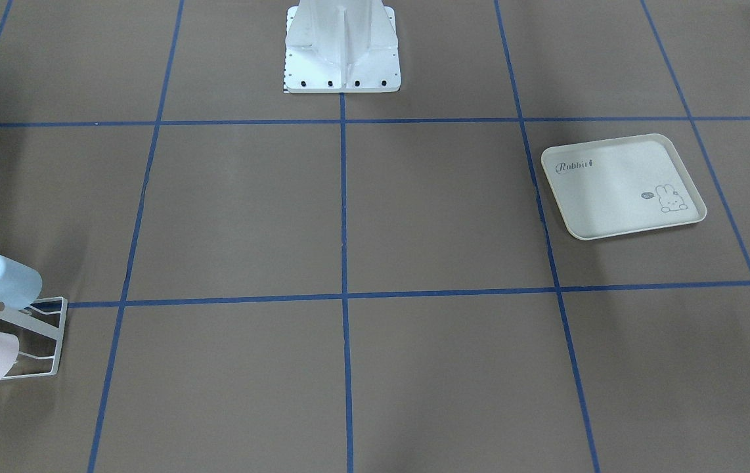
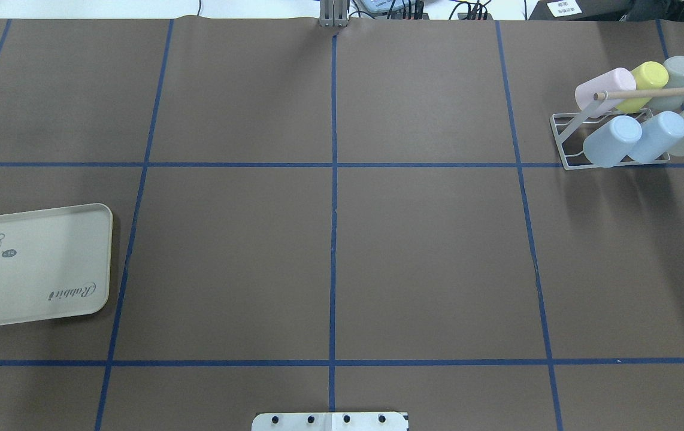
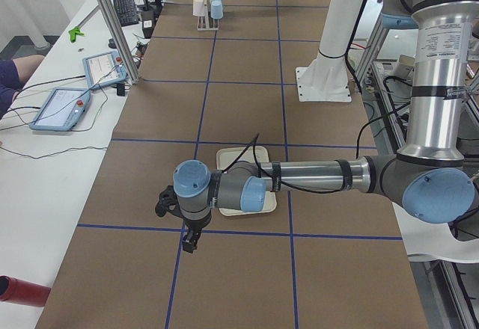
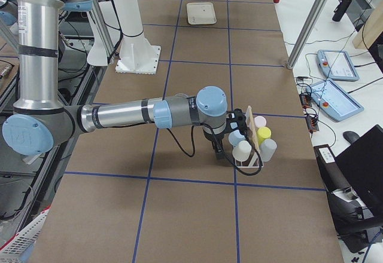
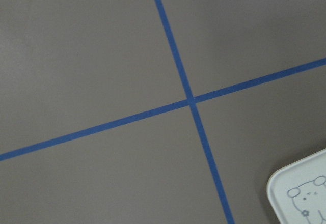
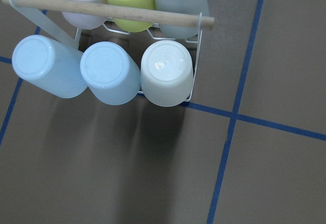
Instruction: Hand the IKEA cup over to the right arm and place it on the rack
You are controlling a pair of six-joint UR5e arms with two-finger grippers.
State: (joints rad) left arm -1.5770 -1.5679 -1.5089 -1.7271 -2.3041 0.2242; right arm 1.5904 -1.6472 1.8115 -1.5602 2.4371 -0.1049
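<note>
The white wire rack (image 2: 563,129) with a wooden dowel (image 2: 659,91) stands at the table's far right and also shows in the front view (image 1: 46,328). It holds several upturned cups: pink (image 2: 602,87), yellow (image 2: 647,78), grey-green, two pale blue (image 2: 611,140) and a pale grey one (image 6: 167,74). The right arm (image 4: 119,115) reaches out so that my right gripper (image 4: 220,150) hangs just beside the rack (image 4: 248,162). My left gripper (image 3: 188,238) hangs over the table beside the tray. I cannot tell whether either is open or shut, and no cup shows in either.
A cream rabbit-print tray (image 2: 36,269) lies bare at the table's left and also shows in the front view (image 1: 618,190). The white robot pedestal (image 1: 342,46) stands at the table's middle edge. Teach pendants (image 3: 63,108) and a red cylinder (image 3: 22,290) lie on the operators' side.
</note>
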